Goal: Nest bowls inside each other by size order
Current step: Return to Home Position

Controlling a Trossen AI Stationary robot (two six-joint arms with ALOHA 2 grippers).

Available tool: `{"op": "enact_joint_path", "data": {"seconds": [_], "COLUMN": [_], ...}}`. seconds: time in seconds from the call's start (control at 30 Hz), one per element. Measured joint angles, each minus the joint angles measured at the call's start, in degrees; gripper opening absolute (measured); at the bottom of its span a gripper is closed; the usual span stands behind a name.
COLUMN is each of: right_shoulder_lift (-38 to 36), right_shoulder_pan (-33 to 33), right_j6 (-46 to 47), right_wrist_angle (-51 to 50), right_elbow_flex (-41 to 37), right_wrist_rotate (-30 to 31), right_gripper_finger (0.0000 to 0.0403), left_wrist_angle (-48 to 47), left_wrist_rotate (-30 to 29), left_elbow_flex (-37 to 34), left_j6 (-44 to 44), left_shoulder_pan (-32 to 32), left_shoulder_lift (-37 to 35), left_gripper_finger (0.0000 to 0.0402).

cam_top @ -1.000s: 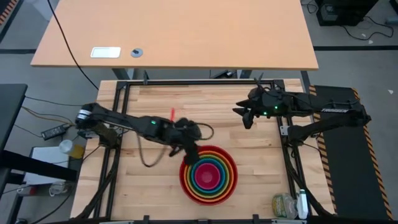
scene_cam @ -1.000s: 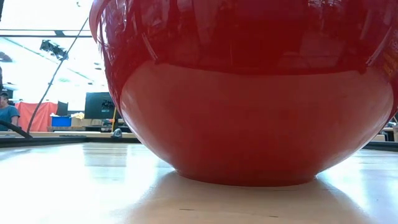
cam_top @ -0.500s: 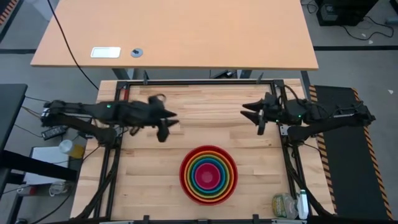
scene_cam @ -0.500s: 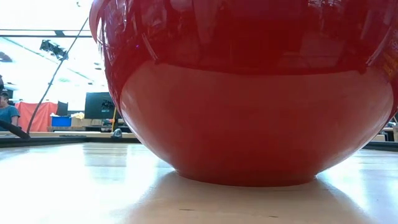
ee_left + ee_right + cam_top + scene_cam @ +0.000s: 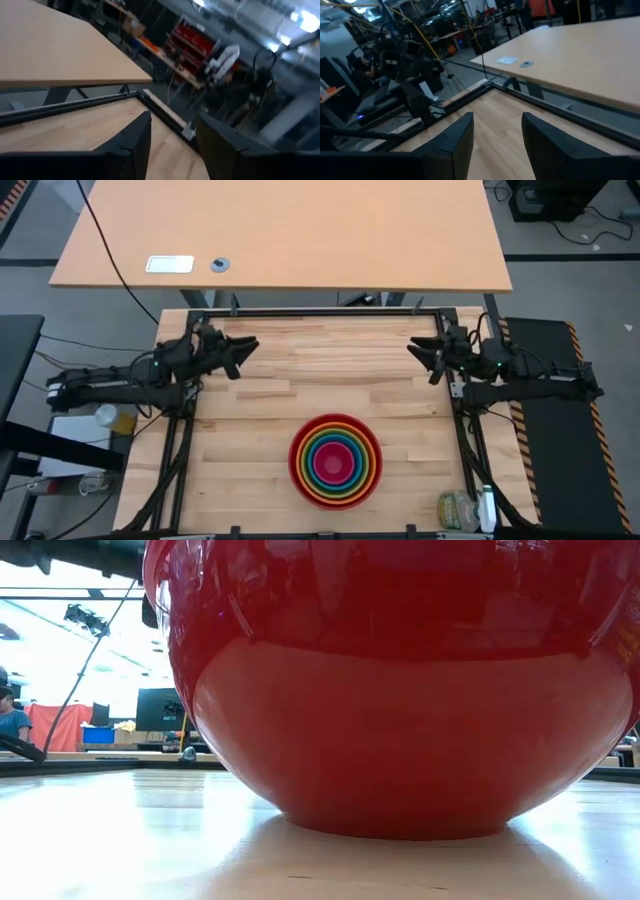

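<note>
The six bowls sit nested on the table near its near edge: red bowl (image 5: 296, 470) outermost, then orange (image 5: 303, 440), yellow, lime green (image 5: 354, 442), blue (image 5: 323, 451) and magenta pink (image 5: 336, 466) in the middle. The red bowl's base (image 5: 400, 825) rests on the wood and fills the low view. My left gripper (image 5: 245, 348) is open and empty at the table's far left. My right gripper (image 5: 417, 352) is open and empty at the far right.
A black frame (image 5: 320, 311) runs along the table's far edge and sides. A second tabletop (image 5: 280, 235) with a white card stands beyond. A bottle (image 5: 456, 510) lies at the near right corner. Bare wood lies between the arms and the bowls.
My left gripper has drawn away from the nested bowls' left rim, moving up and toward the table's far left corner. My right gripper has pulled back toward the table's right edge. The bowls have stayed still.
</note>
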Motion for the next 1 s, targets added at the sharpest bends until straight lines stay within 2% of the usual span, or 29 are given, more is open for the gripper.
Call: {"op": "enact_joint_path", "data": {"seconds": [0.43,0.57,0.87,1.0], "right_shoulder_lift": [-10.0,-14.0,-24.0,-24.4], "right_shoulder_pan": [-0.9,-0.9,-0.9,-0.9], "right_j6": [6.7,6.8,9.0,9.5], "right_wrist_angle": [-0.4,-2.8,-11.7,-13.1], "right_elbow_flex": [-8.6,-8.6,-8.6,-8.6], "right_wrist_rotate": [-2.1,-3.1,-2.1,-2.1], "right_gripper_finger": [0.0171,0.0162,0.0144,0.0143], "left_wrist_angle": [20.9,16.5,6.0,2.3], "left_wrist_rotate": [-0.1,-0.1,-0.3,-0.8], "left_elbow_flex": [-21.0,-21.5,-21.6,-21.6], "left_j6": [-9.9,-10.1,-10.1,-9.9], "left_shoulder_pan": [4.0,4.0,4.1,4.1], "left_shoulder_lift": [-13.0,-16.8,-24.2,-26.4], "left_gripper_finger": [0.0155,0.0145,0.0089,0.0066]}}
